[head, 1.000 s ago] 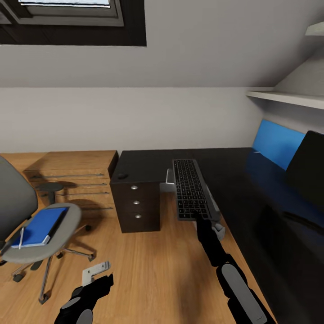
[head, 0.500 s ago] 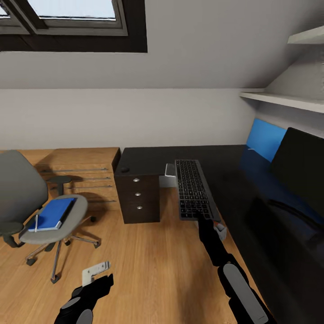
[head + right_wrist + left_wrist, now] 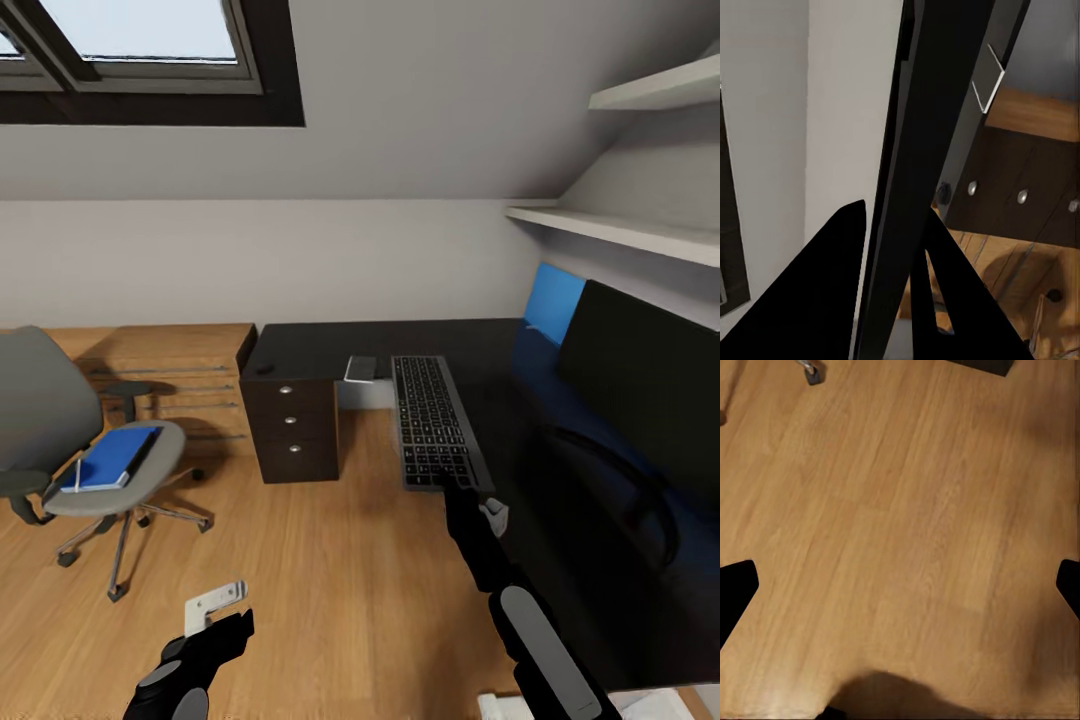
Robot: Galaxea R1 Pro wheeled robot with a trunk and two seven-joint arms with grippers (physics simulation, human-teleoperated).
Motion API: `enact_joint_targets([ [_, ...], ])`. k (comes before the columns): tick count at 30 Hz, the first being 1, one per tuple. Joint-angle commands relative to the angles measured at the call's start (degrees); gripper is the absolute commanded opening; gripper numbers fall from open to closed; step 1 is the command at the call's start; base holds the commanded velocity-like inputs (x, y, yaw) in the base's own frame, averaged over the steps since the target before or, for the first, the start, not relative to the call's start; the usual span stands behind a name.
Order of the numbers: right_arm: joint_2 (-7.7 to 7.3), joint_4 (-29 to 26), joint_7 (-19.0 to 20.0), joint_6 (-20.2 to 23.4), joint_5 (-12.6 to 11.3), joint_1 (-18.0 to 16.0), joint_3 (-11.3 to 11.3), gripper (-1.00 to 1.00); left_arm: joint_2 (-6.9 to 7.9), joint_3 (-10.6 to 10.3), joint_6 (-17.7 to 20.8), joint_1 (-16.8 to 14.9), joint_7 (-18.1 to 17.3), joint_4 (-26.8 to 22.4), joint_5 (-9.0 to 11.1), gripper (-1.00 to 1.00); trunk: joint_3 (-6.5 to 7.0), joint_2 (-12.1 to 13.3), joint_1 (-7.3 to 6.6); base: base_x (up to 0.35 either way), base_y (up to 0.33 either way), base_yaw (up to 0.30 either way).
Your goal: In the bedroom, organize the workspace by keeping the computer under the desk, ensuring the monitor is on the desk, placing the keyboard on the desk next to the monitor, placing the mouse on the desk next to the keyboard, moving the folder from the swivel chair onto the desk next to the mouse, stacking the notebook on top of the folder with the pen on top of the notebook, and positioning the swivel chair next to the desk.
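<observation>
Right hand (image 3: 447, 487) clamped on the near end of the keyboard (image 3: 431, 421), holding it over the tabletop (image 3: 480, 345) edge, beside the monitor (image 3: 645, 380). Left hand (image 3: 222, 615) spread wide, holding nothing, low over the wood floor (image 3: 330, 560). Folder (image 3: 108, 458) lies on the chair (image 3: 90, 455) seat, pen (image 3: 78, 475) on it. Drawer unit (image 3: 292, 425) stands between chair and keyboard.

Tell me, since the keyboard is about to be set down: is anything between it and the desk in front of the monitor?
Yes: a curved black object lies on the desk between the keyboard, held by the right tool, and the monitor.
</observation>
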Motion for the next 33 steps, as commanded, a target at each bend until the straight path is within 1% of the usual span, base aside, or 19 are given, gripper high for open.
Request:
enact_joint_targets([
  [1,-0.06,0.04,0.33,-0.24,-0.65,-0.05,0.14,-1.00,-0.01,-0.05,0.07,-0.01,0.54,-0.10,0.57,1.00,0.13,0.37,-0.24,-0.220,-0.291,0.000],
  [4,-0.12,0.42,0.34,-0.22,-0.66,-0.05,0.06,-1.00,-0.01,-0.05,0.06,-0.01,0.51,-0.10,0.56,1.00,0.67,1.57,-0.90,-0.220,-0.291,0.000],
  [6,-0.44,1.40,0.40,0.24,-0.66,-0.06,-0.01,-1.00,-0.01,-0.05,0.06,-0.01,0.49,-0.10,0.56,1.00,1.03,2.37,-1.34,-0.220,-0.291,0.000],
  [9,-1.56,3.55,0.63,3.03,-0.70,-0.07,-0.17,-1.00,-0.01,-0.05,0.07,-0.01,0.47,-0.09,0.57,1.00,1.57,3.58,-2.00,-0.220,-0.291,0.000],
  [11,-1.92,4.33,0.69,4.85,-0.74,-0.07,-0.59,-1.00,-0.01,-0.16,0.07,-0.01,0.46,-0.07,0.56,1.00,1.93,4.38,-2.44,-0.220,-0.291,0.000],
  [13,-2.17,4.84,0.73,6.15,-1.42,-0.07,-1.59,-1.00,-0.01,-0.36,0.07,-0.01,0.46,-0.05,0.56,1.00,2.29,5.18,-2.88,-0.220,-0.291,0.000],
  [14,-2.26,5.12,0.71,6.61,-2.14,-0.09,-2.22,-1.00,-0.01,-0.42,0.07,-0.01,0.46,-0.03,0.56,1.00,2.47,5.58,-3.10,-0.220,-0.291,0.000],
  [17,-2.70,6.46,0.71,7.45,-2.88,-0.17,-2.73,-1.00,-0.01,-0.47,0.07,-0.01,0.46,-0.02,0.57,1.00,3.00,6.78,-3.75,-0.220,-0.291,0.000],
  [18,-3.90,8.22,0.81,12.97,-3.30,-0.37,-4.21,-1.00,-0.01,-0.56,0.07,-0.01,0.40,0.14,0.64,1.00,3.18,7.18,-3.97,-0.218,-0.291,0.000],
  [20,-4.02,9.05,0.82,14.09,-3.61,-0.40,-6.35,-1.00,-0.01,-0.63,0.07,-0.01,0.38,0.40,0.64,1.00,3.54,7.99,-4.41,-0.217,-0.291,0.000],
  [21,-4.20,10.55,0.84,14.83,-3.66,-0.51,-7.92,-1.00,-0.01,-0.71,0.07,-0.01,0.34,0.70,0.65,1.00,3.72,8.39,-4.63,-0.216,-0.291,0.000],
  [22,-4.42,11.24,0.81,14.99,-3.65,-0.61,-8.23,-1.00,-0.03,-0.73,0.07,-0.01,0.32,0.76,0.65,1.00,3.90,8.79,-4.85,-0.215,-0.291,0.000],
  [23,-4.87,11.95,0.82,15.23,-3.65,-0.77,-8.43,-1.00,-0.02,-0.84,0.07,-0.01,0.31,0.79,0.62,1.00,4.08,9.19,-5.07,-0.214,-0.290,0.000],
  [24,-5.77,13.77,0.83,16.01,-3.65,-1.58,-8.59,-1.00,-0.01,-2.04,0.07,-0.01,0.38,0.84,0.53,1.00,4.26,9.59,-5.29,-0.213,-0.290,0.000],
  [26,-6.22,15.97,0.84,16.79,-3.64,-2.88,-8.65,-1.00,-0.01,-3.36,0.07,-0.01,0.50,0.85,0.50,1.00,4.26,9.59,-5.29,-0.201,-0.264,0.000],
  [28,-6.42,17.95,0.84,17.51,-3.64,-3.96,-8.68,-1.00,0.08,-3.75,0.05,-0.01,0.44,0.86,0.61,1.00,4.26,9.59,-5.29,-0.124,-0.154,0.000],
  [33,-6.69,20.34,1.03,18.35,-3.57,-5.19,-8.76,-1.00,0.08,-4.09,-0.01,-0.01,0.49,0.81,0.71,1.00,4.26,9.59,-5.29,-0.033,-0.041,0.000],
])
